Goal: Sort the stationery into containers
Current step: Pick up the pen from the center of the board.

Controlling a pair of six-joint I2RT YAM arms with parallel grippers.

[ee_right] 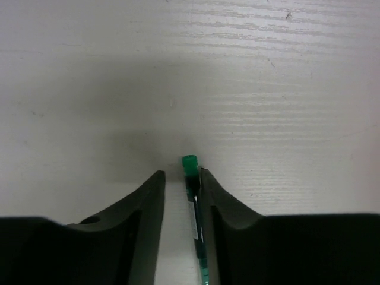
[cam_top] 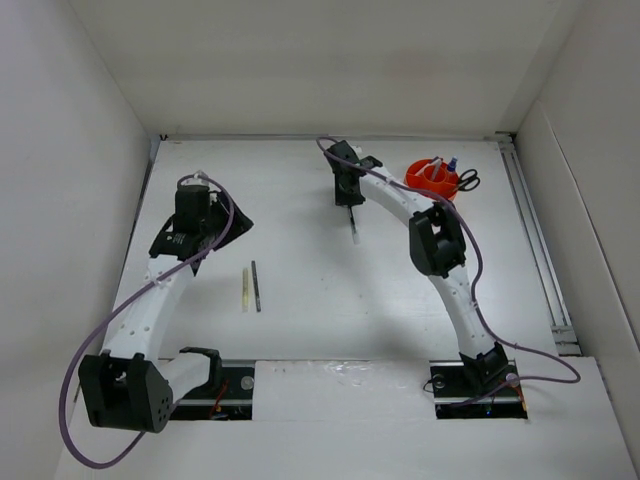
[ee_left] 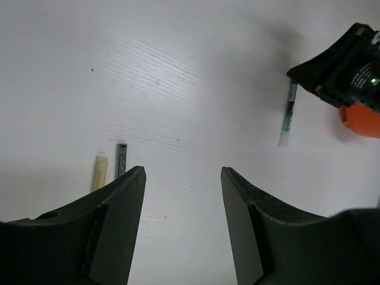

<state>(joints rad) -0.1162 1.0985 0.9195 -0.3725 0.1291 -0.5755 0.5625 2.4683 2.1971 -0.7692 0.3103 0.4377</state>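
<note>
R gripper [ee_right: 181, 175] is down low over the table [cam_top: 330, 320], mid-far area. Fingers are a narrow gap apart, straddling the green-capped pen [ee_right: 193, 199]. The pen sits against one finger, and white table shows btwn it and the other, so I'm around it, not clamped. In the top view the pen [cam_top: 353, 226] lies flat, poking out from under the gripper toward my bases.

L gripper [ee_left: 183, 172] hangs wide apart on the left side w/ nothing btwn the fingers. Just ahead of my left fingertip are the yellow stick [ee_left: 100, 172] and the dark pencil [ee_left: 122, 160], side by side and parallel, close together. Can't tell if they touch. From above they're near the table's middle-left, well apart from the green pen.

Orange cup [cam_top: 430, 180] stands far right, near the back wall. Scissors [cam_top: 466, 180] are at its right rim, black handles sticking outward. A couple of pens [cam_top: 437, 165] stand upright inside; which compartment, can't tell.
</note>
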